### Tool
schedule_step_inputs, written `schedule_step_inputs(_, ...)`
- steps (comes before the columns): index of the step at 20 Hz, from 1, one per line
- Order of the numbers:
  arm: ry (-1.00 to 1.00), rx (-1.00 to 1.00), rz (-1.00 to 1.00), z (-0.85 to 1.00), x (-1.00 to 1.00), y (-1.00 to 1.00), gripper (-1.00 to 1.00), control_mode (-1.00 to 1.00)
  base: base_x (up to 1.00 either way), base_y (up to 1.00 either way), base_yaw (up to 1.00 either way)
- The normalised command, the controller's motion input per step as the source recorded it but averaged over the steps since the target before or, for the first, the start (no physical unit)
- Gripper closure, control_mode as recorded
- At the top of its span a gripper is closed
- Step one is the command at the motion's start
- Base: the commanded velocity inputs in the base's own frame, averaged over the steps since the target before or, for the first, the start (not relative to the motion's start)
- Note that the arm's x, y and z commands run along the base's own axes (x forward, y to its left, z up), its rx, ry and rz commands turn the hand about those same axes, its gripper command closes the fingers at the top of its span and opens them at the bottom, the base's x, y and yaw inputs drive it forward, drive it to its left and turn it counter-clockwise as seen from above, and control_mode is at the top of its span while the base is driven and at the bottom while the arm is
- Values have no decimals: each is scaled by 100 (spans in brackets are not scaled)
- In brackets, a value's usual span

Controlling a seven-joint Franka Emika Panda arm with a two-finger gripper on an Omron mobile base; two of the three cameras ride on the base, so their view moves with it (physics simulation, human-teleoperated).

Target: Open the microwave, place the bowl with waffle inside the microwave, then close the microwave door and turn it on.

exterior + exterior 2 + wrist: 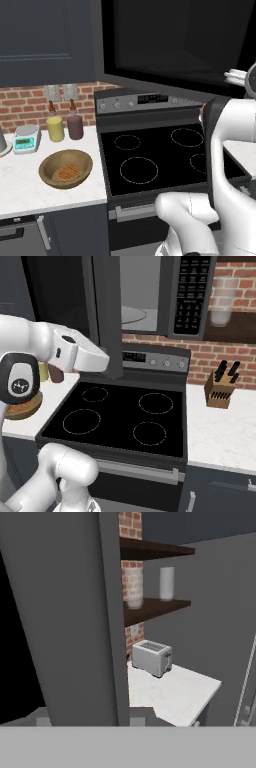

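The microwave [192,296] hangs over the stove with the microwave door [190,35] swung wide open. Its pale cavity and glass turntable [132,315] are exposed. From the right base view the door [107,316] is seen edge-on, and my gripper [102,362] sits against its lower edge, fingers hidden. Up close, the door's grey panel [65,622] takes up the left of the hand view. The wooden bowl [65,169] rests on the white counter left of the stove, with the waffle [68,173] inside it. My arm partly covers the bowl [22,408].
The black stove [150,160] lies under the microwave. Two bottles [65,126] and a kitchen scale [26,139] stand behind the bowl. A knife block [220,387] is on the right counter. A toaster [151,657] and wall shelves [155,607] lie beyond the door.
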Motion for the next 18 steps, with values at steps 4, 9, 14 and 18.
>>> schedule_step_inputs(4, -9, -5, -9, 0, -99, 37, 100, -100, 0, 0, 0)
schedule_step_inputs(9, -14, -3, -8, 0, -94, 34, 100, -100, 0, 0, 0)
schedule_step_inputs(14, -1, -2, -11, 0, -75, 31, 100, -100, 0, 0, 0)
schedule_step_inputs(18, -5, -3, -8, 0, -34, 35, 100, -100, 0, 0, 0)
